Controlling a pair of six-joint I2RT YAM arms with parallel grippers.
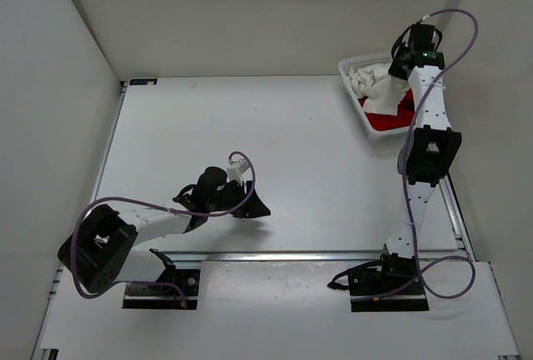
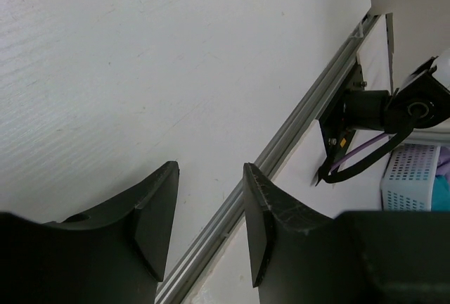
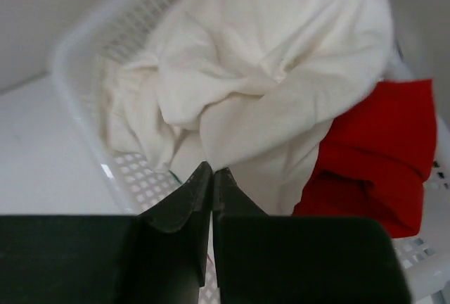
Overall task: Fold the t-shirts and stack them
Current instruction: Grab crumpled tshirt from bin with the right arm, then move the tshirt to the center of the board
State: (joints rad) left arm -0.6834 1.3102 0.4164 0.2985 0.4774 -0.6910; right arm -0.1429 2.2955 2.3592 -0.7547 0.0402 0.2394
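A white plastic mesh basket (image 1: 354, 67) stands at the table's far right corner. The white t-shirt (image 1: 375, 85) lies crumpled in it, with the red t-shirt (image 1: 391, 114) beside it on the near side. In the right wrist view the white t-shirt (image 3: 267, 58) fills the basket (image 3: 77, 36) and the red t-shirt (image 3: 380, 149) lies at the right. Only a green sliver (image 3: 172, 175) of the green one shows under the white cloth. My right gripper (image 3: 212, 170) is over the basket (image 1: 400, 67), shut on a fold of the white t-shirt. My left gripper (image 1: 254, 207) is open and empty low over the bare table (image 2: 211, 177).
An aluminium rail (image 2: 302, 128) runs along the table's near edge, with the right arm's base (image 2: 365, 107) behind it. A pale mesh bin (image 2: 411, 174) stands off the table beyond it. White walls close in the table at left, back and right.
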